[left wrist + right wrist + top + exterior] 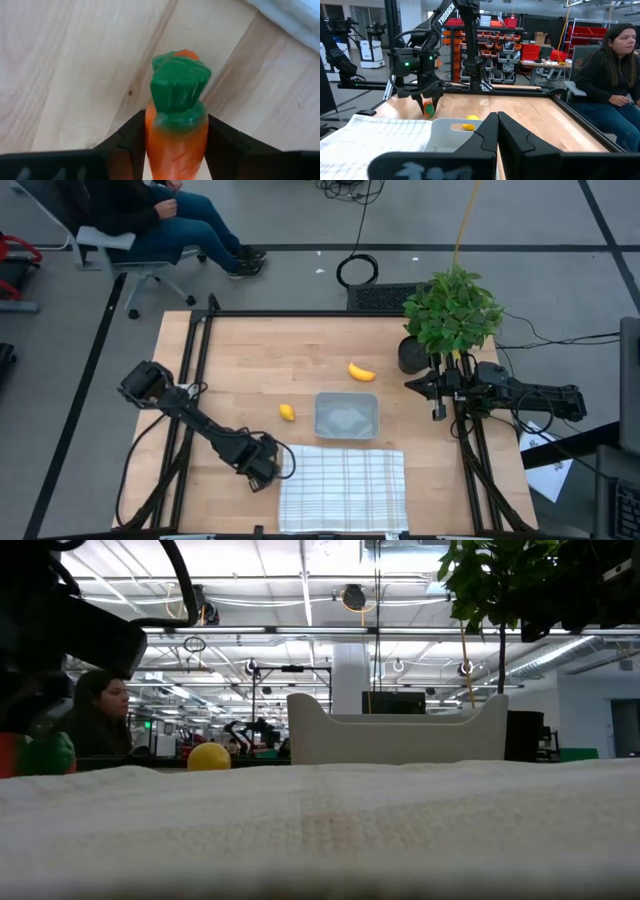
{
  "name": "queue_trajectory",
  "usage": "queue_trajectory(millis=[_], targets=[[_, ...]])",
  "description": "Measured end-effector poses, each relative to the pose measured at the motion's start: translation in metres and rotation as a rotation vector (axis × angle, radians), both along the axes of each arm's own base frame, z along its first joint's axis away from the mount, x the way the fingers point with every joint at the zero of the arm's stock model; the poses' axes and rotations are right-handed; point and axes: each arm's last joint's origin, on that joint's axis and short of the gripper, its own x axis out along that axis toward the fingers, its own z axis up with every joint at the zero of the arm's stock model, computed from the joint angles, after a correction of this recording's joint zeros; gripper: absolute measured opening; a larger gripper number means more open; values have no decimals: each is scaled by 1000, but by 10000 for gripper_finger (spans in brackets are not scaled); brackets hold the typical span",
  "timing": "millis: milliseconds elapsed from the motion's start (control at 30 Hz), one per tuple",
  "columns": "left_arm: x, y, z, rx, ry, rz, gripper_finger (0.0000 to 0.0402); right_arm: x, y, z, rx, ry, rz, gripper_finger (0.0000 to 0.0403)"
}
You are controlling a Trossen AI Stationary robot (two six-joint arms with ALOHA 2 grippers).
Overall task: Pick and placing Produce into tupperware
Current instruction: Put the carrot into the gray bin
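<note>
The orange carrot (pixel 176 140) with its green top (pixel 179 85) lies on the wooden table just left of the white checked cloth (pixel 343 488). My left gripper (pixel 262 465) points down over it and is shut on it. In the high view the gripper hides the carrot. The small yellow fruit (pixel 287 412) and the banana (pixel 361 371) lie on the wood near the translucent tupperware (pixel 322 418). My right gripper (pixel 497 127) is shut and waits at the table's right edge. My left gripper pinches the carrot's orange body (pixel 150 145) just behind the green top, one finger (pixel 131 137) on each long side. The fingers come from above, pointing down, and lie across the carrot. The carrot (pixel 427 108) is low at the table; whether it rests there I cannot tell.
A leafy potted plant (pixel 452 310) stands at the far right corner beside my right arm. A black frame (pixel 200 360) borders the table. A person sits on a chair (pixel 150 265) beyond the far left corner. Bare wood lies between the fruit and the far edge.
</note>
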Motion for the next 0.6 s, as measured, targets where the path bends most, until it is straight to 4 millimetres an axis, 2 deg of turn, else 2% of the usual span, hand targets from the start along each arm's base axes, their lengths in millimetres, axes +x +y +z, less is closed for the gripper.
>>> queue_trajectory(millis=[200, 600], targets=[[7, 7, 5, -17, -54, -3, 162, 0, 0, 0, 0, 0, 0, 0], [12, 4, 5, -47, -94, 7, 177, 0, 0, 0, 3, 3, 0, 0]])
